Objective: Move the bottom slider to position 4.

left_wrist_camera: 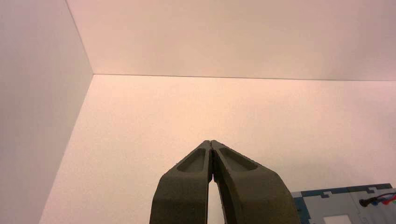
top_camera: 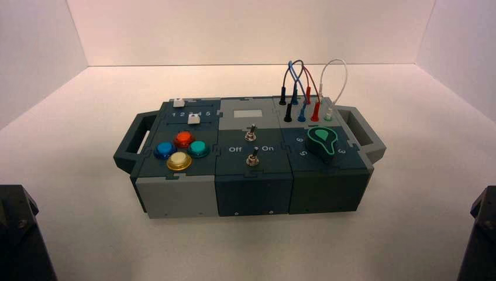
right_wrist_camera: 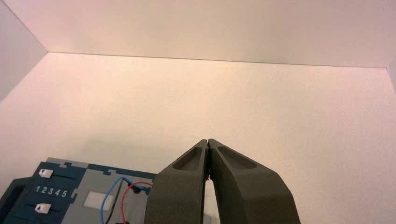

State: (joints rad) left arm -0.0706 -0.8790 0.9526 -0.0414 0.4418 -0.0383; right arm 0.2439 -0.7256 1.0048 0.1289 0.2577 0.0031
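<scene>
"How far along are you with the small white square plastic slider knob [top_camera: 194, 119], the lower of the pair?"

"I'd say the job is still to be started. The knob sits on the dark teal panel at the far left part of the grey and dark teal box [top_camera: 254, 196], below the printed row of digits. To me it looks lined up with about 3, so the small white printed "4" [right_wrist_camera: 57, 192] remains to be reached: a short slide toward the box's right side."

"And the other white slider knob [right_wrist_camera: 45, 173]?"

"Above the digits on the box, near the 1 end. It's no part of this; I should leave it alone."

"What about your hands?"

"My black left hand [left_wrist_camera: 210, 141] is off the box's left side, its two fingers pressed together, nothing between them, touching nothing. My black right hand [right_wrist_camera: 208, 140] waits off the box's right side, likewise pinched together on nothing."

"Which would you use?"

"The left, I think, being nearer. Those closed tips could push the knob sideways, but gently: too hard and it might run past to 5."
</scene>
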